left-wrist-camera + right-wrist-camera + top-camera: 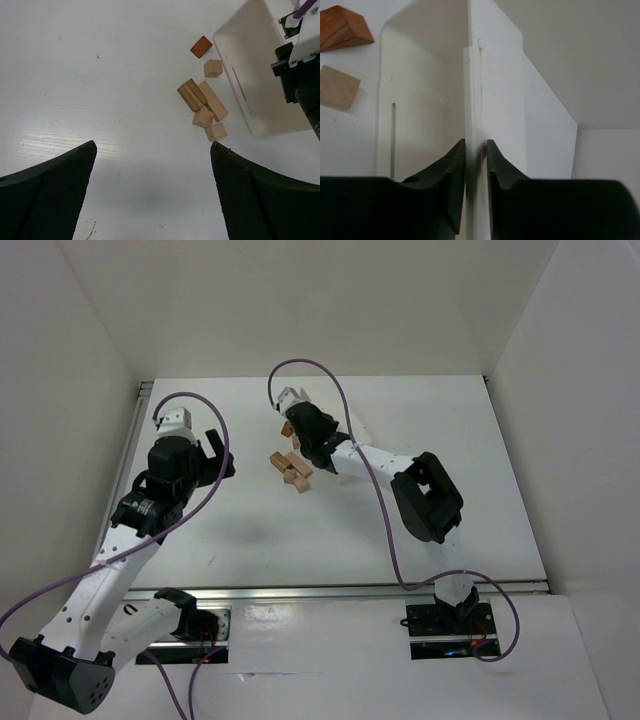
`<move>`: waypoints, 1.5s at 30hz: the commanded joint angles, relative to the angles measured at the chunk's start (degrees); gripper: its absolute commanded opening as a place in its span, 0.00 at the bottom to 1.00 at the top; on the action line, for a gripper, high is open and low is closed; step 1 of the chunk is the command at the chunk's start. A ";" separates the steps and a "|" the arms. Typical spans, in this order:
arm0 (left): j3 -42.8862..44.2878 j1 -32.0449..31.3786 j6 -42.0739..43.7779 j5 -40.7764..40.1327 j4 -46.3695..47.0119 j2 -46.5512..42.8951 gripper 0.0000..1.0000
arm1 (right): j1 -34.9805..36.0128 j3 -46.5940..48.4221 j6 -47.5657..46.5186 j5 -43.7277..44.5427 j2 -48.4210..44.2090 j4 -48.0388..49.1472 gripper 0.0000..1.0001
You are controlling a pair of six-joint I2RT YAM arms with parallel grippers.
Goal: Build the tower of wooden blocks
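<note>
The right gripper (pixel 476 146) pinches a wall of the tray (pixel 495 75); the left gripper (pixel 153 144) hangs spread. The blocks (pixel 205 107) lie loose near the middle of the table (pixel 100 75), beside the tray, none stacked. This looks like the tray-clearing step; I cannot tell if more blocks remain inside. Next: park the tray, let go, pick a base block.

Six small wooden blocks (pixel 203 118) lie on one white table (pixel 100 75): one reddish-brown block (pixel 201 46), one darker streaked tan block (pixel 192 94), one long light-tan bar (pixel 216 102) and three light-tan cubes (pixel 213 68). There is one white rectangular plastic tray (pixel 260 120). Two white-and-black robot arms (pixel 110 580) carry two black two-finger grippers, the left gripper (pixel 152 145) and the right gripper (pixel 476 145), and two purple cables (pixel 306 8).
</note>
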 commanded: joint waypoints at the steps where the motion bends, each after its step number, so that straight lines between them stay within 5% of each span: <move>1: 0.74 -0.84 -0.08 -0.78 1.40 -1.21 1.00 | -1.15 0.34 3.31 4.01 1.35 0.82 0.23; 5: 0.74 -0.85 -0.08 -1.31 1.40 -1.21 1.00 | -2.99 -0.18 3.31 7.34 -0.49 3.79 0.00; 13: 0.74 -2.51 -0.08 -3.76 0.87 -1.82 1.00 | -9.93 -1.58 3.31 8.60 -5.23 6.61 0.00; 18: 0.74 -4.54 -0.08 -5.87 -0.18 -1.82 1.00 | -21.26 -2.99 15.43 -5.71 -9.36 -0.93 0.00; 25: 1.26 -5.68 -0.08 -6.93 -0.18 -0.68 1.00 | -34.97 -12.23 21.94 -29.08 -14.47 3.54 0.00; 35: 1.79 -5.68 0.44 -5.79 -0.71 1.51 1.00 | -46.50 -14.25 22.47 -37.92 -10.26 7.32 0.00; 37: 2.31 -5.68 0.97 -5.26 -0.71 2.04 1.00 | -46.50 -13.38 22.47 -36.68 -8.85 7.32 0.15; 40: 2.84 -5.68 0.97 -4.74 -1.24 3.09 1.00 | -46.50 -11.61 22.47 -36.84 -7.09 4.95 0.52; 45: 3.37 -5.68 1.50 -4.12 -1.24 3.63 1.00 | -46.50 -11.08 23.00 -39.31 -10.86 4.25 0.65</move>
